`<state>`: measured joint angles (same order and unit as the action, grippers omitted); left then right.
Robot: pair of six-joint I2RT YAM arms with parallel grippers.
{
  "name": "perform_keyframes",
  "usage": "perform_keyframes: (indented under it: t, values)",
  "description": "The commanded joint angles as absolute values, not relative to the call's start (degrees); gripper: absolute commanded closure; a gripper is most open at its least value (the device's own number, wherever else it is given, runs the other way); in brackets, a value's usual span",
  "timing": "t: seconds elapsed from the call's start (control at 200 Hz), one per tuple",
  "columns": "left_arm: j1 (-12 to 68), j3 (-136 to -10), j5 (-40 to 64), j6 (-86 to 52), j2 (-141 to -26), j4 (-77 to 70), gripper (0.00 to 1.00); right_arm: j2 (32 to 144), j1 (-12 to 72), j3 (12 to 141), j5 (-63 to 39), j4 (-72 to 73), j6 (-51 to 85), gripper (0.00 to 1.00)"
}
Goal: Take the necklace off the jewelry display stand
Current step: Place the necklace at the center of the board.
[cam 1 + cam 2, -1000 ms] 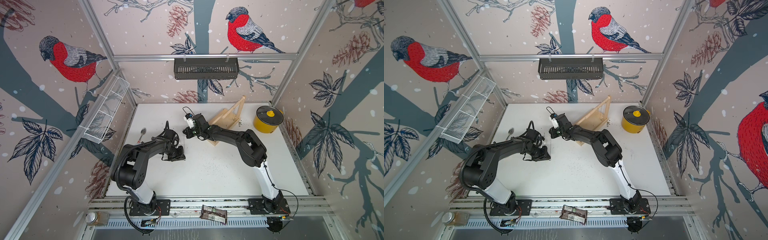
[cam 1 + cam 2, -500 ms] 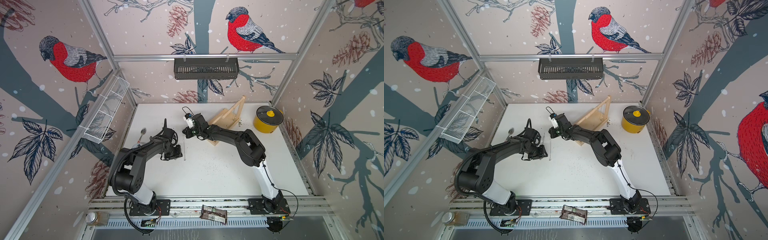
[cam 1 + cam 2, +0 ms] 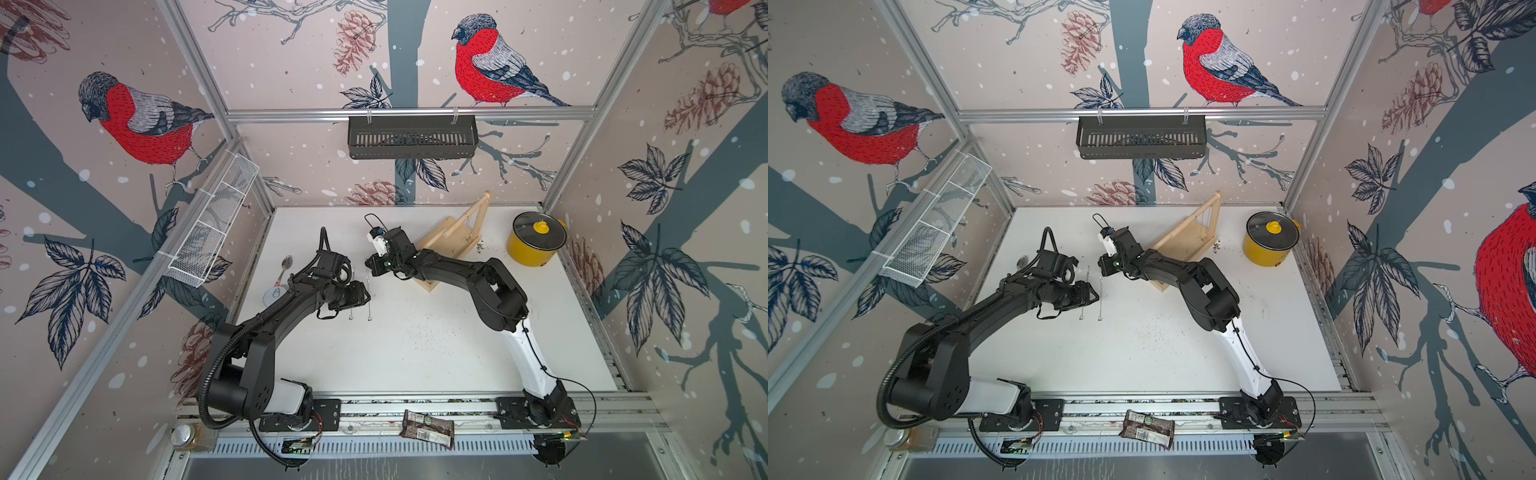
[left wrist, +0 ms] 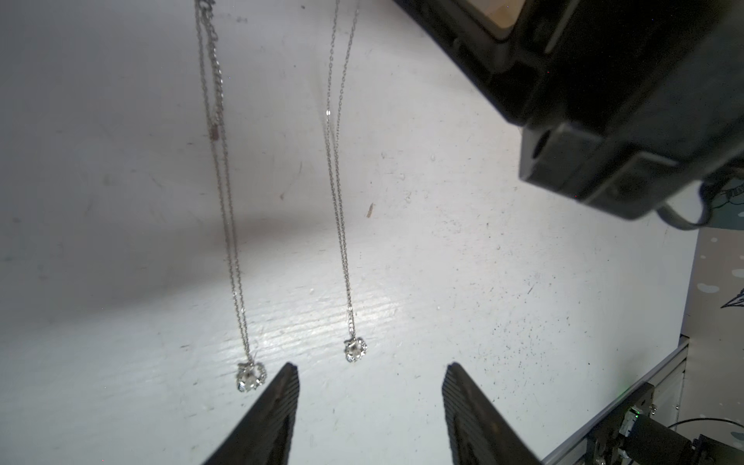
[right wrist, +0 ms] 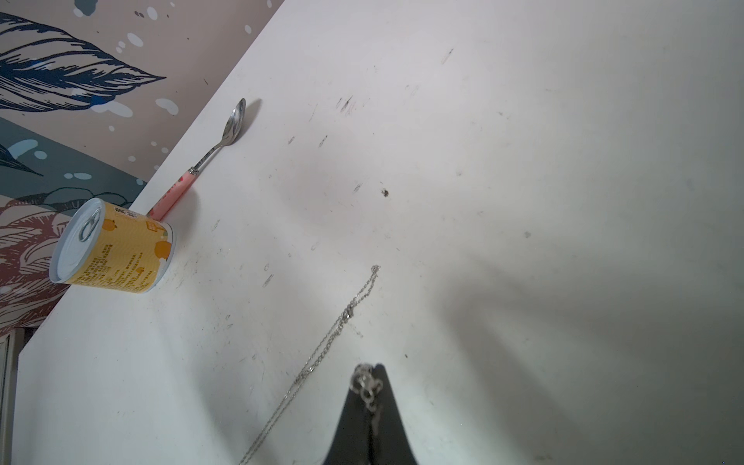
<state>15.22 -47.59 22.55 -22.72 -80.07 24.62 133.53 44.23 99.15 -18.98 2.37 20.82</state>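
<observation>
While yellow pot (image 3: 536, 245) sits lidded | left claw (image 4: 370, 368) apart | right claw (image 5: 369, 372) clamps necklace (image 5: 363, 382)

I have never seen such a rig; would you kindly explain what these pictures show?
Two robot arms, left arm and right arm, reach over a white table. Two pictures look down from overhead; two come from cameras on the wrists. On the table: a wooden jewelry display stand, a yellow pot, a spoon, a can, and side by side a first necklace and a second necklace. The left pincer is open and empty. The right pincer is shut on one end of the second necklace; the first necklace lies free.
</observation>
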Motion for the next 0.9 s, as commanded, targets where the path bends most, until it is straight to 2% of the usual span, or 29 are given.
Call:
perform_keyframes:
  t: [0.0, 0.15, 0.17, 0.2, 0.61, 0.89]
  values:
    - [15.16, -47.42, 24.12, -23.35, -78.95, 23.8, 0.28, 133.67, 44.12, 99.7, -18.63, 2.4, 20.45, 0.97]
    - [15.15, -46.85, 24.17, -23.74, -77.95, 23.16, 0.24, 134.52, 43.95, 100.71, -18.63, 1.72, 20.31, 0.97]
    - [15.19, -46.71, 24.25, -23.77, -77.91, 23.07, 0.07, 134.54, 43.87, 100.72, -18.63, 1.69, 20.3, 0.97]
    - [15.14, -46.64, 24.32, -23.74, -77.87, 22.99, 0.04, 134.56, 43.76, 100.81, -18.63, 1.67, 20.3, 0.97]
    - [14.0, -44.66, 25.97, -25.24, -77.19, 20.53, 0.03, 135.88, 42.97, 101.95, -18.6, 0.79, 19.82, 0.97]
    - [8.6, -41.43, 32.07, -27.15, -75.28, 17.53, 0.03, 134.88, 43.02, 101.78, -19.07, 0.49, 19.28, 0.97]
